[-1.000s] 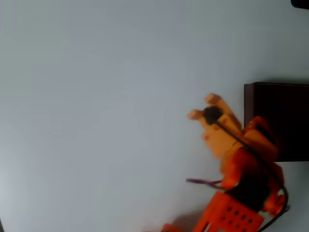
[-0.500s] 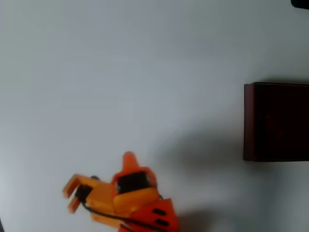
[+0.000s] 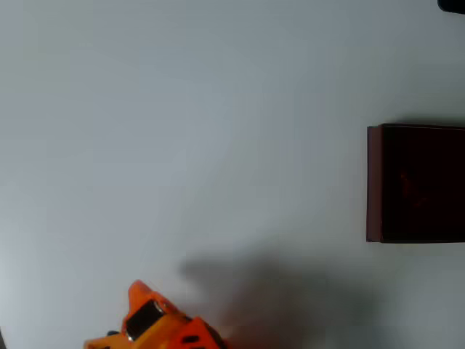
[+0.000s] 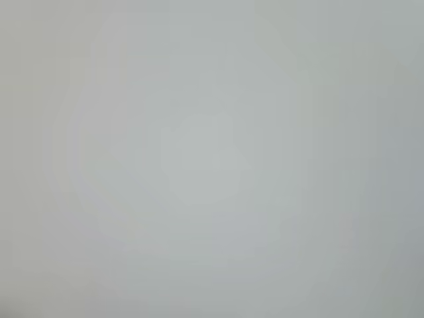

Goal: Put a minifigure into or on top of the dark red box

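Note:
The dark red box (image 3: 373, 182) stands at the right edge of the overhead view, with a lighter reddish-brown left wall and a near-black inside. A faint reddish patch (image 3: 408, 185) lies in that dark inside; it is too dim to tell whether it is the minifigure. The orange arm (image 3: 156, 326) pokes in at the bottom left, far from the box. Its gripper (image 3: 98, 343) is cut by the bottom edge, so its fingers cannot be read. The wrist view holds plain pale grey table surface.
A pale grey tabletop (image 3: 218, 131) spreads across the overhead view. The arm's soft shadow (image 3: 276, 298) falls on it at the bottom centre. A small black object (image 3: 452, 5) sits in the top right corner.
The arm has swung away from beside the box, across to the bottom left, and has dropped mostly out of the overhead view. The box has not moved.

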